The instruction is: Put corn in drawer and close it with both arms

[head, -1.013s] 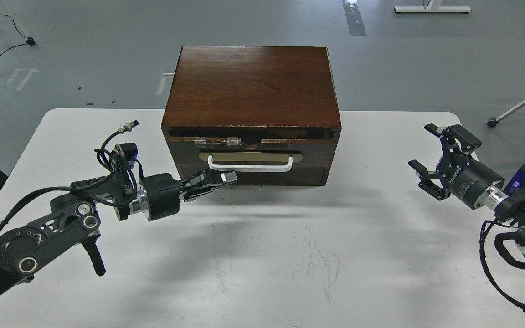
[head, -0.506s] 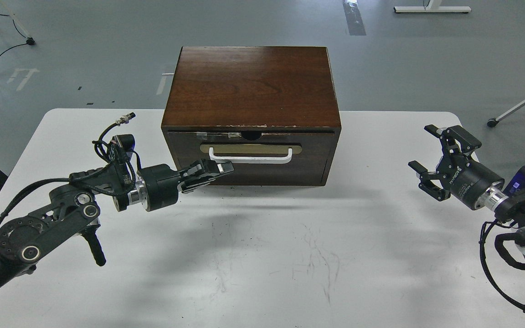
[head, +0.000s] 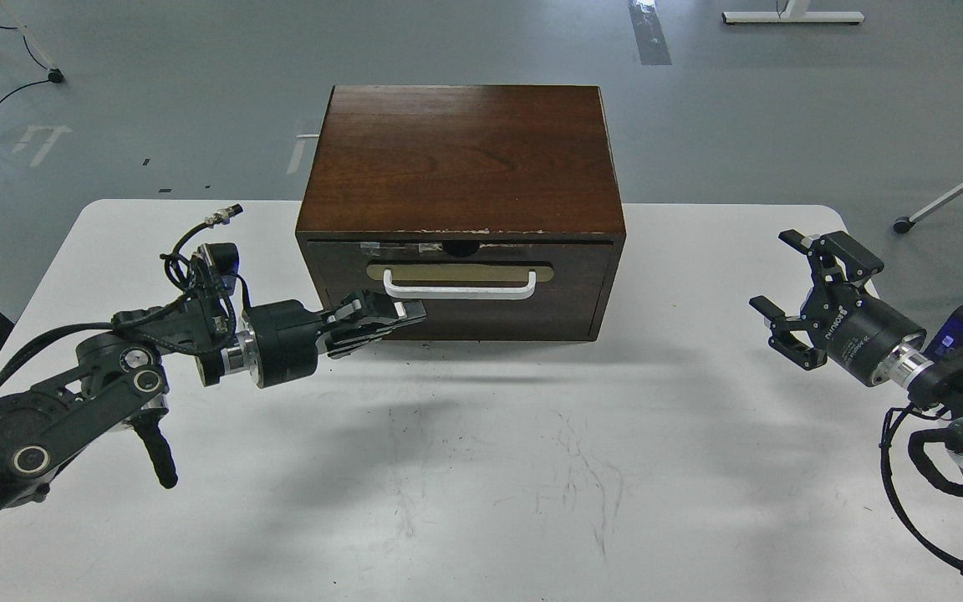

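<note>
Left claw [head: 398, 313], fingers together, has backed slightly from the now-flush drawer [head: 461, 288]; right claw [head: 797, 293] stays wide

The left arm [head: 55, 418] enters from the lower left edge and extends up and to the right, its forearm slanting. The silver wrist ring sits behind a black cylindrical body, with looped cables above it. The left gripper [head: 402, 311] points right, fingers drawn close together. The right arm [head: 958, 376] enters from the right edge. The right gripper [head: 787, 284] points up and left, fingers spread wide apart, holding nothing.
</note>
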`<move>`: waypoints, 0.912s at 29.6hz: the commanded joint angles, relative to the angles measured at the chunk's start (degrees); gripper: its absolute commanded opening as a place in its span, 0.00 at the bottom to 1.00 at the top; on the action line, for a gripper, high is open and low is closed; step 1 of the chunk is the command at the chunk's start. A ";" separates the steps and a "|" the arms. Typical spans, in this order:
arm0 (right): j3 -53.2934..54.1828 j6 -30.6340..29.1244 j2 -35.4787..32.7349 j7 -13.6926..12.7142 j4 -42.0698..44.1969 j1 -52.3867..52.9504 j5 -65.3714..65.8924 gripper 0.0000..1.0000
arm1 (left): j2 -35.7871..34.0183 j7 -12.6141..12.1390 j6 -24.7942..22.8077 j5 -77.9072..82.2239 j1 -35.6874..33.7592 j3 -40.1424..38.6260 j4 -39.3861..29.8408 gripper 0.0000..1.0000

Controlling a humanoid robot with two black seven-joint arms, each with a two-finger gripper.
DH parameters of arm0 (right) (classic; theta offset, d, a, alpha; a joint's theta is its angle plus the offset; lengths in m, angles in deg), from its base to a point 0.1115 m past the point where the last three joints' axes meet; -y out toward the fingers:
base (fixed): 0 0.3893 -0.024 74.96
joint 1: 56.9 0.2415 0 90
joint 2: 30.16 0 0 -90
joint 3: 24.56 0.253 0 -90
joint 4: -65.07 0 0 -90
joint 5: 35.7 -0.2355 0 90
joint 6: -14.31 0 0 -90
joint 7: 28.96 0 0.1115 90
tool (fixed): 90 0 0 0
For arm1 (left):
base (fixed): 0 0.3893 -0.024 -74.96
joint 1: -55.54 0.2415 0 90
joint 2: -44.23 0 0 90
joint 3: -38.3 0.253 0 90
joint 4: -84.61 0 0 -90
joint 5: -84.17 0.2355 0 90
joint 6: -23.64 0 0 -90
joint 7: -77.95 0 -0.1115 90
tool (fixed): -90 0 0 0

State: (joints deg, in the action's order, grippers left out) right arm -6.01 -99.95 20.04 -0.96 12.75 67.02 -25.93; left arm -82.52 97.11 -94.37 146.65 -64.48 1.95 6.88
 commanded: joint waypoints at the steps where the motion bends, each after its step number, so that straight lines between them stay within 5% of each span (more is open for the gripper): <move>1: 0.26 0.00 0.25 0.00 0.11 0.01 -0.01 1.00 | -2.97 2.29 0.00 -7.54 0.40 -1.09 -1.81 0.72; 2: 0.43 0.09 0.25 0.00 0.11 0.09 -0.01 1.00 | -4.02 2.55 0.00 -11.82 0.67 -1.96 -1.81 0.99; 17: 7.02 0.70 2.61 0.00 0.28 0.09 -0.53 1.00 | -7.12 2.64 0.00 -34.88 19.90 -22.08 1.88 0.99; 27: 9.84 5.53 7.63 0.00 0.46 0.09 -4.67 1.00 | -2.01 2.55 0.00 -35.24 22.29 -23.33 8.91 0.99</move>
State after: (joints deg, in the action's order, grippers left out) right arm 3.52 -96.37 25.78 -0.96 13.16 67.12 -29.86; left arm -86.13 99.76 -94.37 111.41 -42.26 -21.29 13.69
